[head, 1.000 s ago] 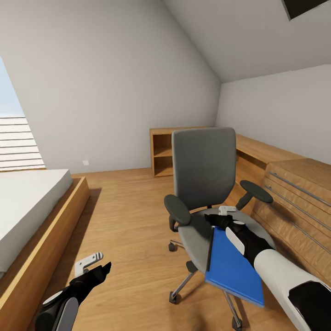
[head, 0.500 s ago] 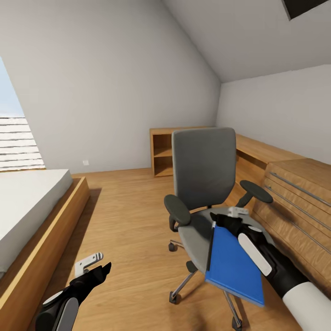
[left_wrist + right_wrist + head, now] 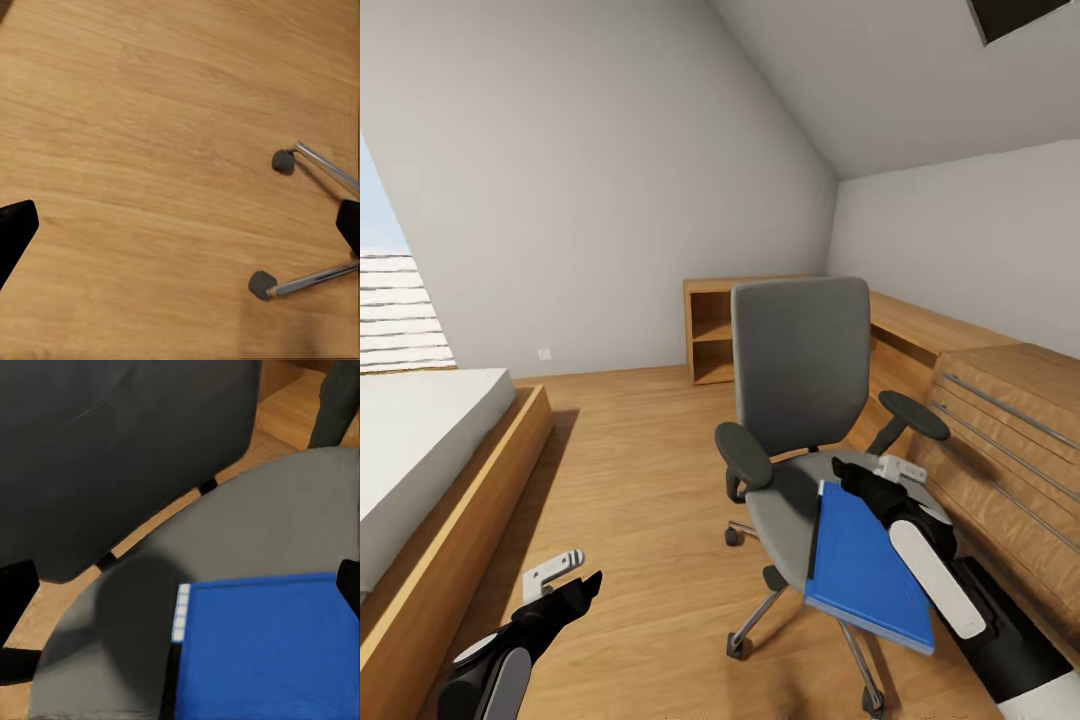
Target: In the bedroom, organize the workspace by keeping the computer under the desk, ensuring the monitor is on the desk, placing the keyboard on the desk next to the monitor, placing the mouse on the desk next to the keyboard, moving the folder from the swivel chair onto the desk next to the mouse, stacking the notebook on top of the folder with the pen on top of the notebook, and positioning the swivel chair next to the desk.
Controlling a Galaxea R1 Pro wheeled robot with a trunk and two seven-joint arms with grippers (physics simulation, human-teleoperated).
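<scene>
Folder: we see the blue folder (image 3: pixel 865 570) lying on the swivel chair (image 3: pixel 800 400) seat, overhanging its front edge.
Right tool: our right tool (image 3: pixel 880 478) hovers above the folder's far end, fingers spread, gripping nothing.
Left tool: our left tool (image 3: pixel 565 580) hangs open over the floor (image 3: pixel 640 480) beside the chair.

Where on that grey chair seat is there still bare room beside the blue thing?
The grey swivel chair seat is bare along its left half, between the flat blue folder and the left armrest. The right side is crowded: the folder overhangs the front edge and the right gripper hovers there.
</scene>
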